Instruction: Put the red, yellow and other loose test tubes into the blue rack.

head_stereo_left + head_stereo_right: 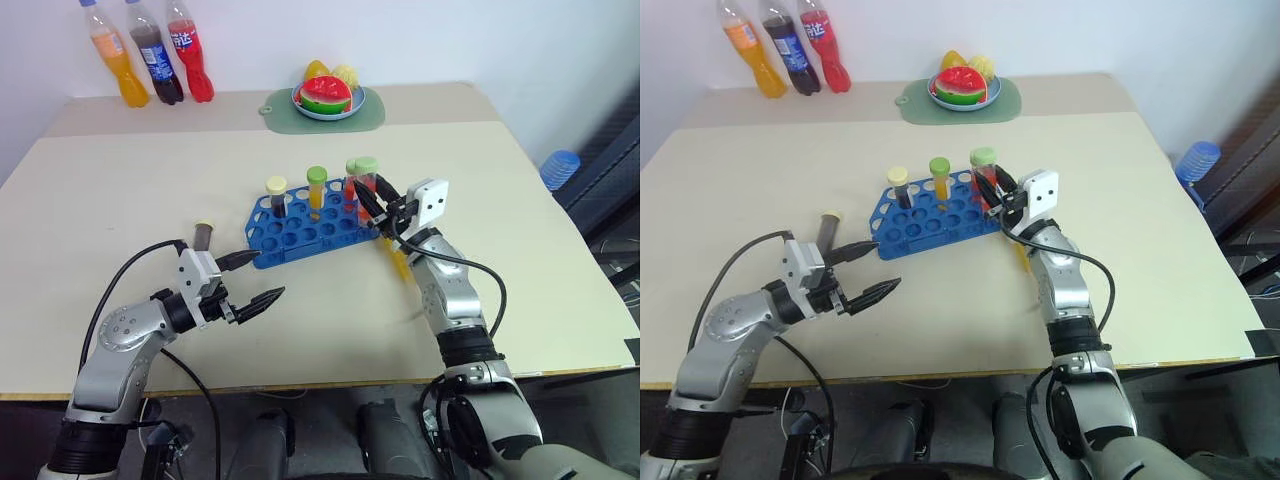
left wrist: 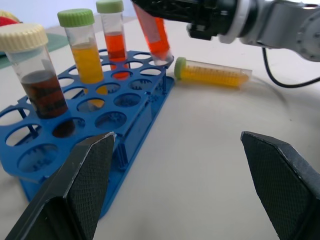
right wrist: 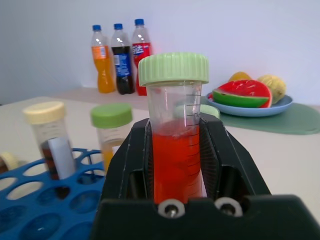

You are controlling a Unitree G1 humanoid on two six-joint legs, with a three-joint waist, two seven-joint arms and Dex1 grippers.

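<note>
A: On the beige table (image 1: 120, 200), the blue rack (image 1: 300, 232) held three capped tubes upright: dark brown (image 2: 42, 90), yellow (image 2: 86, 57), red-orange (image 2: 115, 42).

B: And what was left?

A: Right gripper (image 1: 372, 205) was pinching a fourth, a red-orange test tube (image 3: 175, 150) with light green cap, its tip at a hole on the rack's near corner, tilted, not seated. A yellow tube (image 2: 212, 72) lay flat just beside the rack. Another dark tube (image 1: 202, 236) lay near the left gripper (image 1: 252, 280), whose fingers were spread wide, empty.

B: Progress?

A: Roughly half, by my estimate.
</note>
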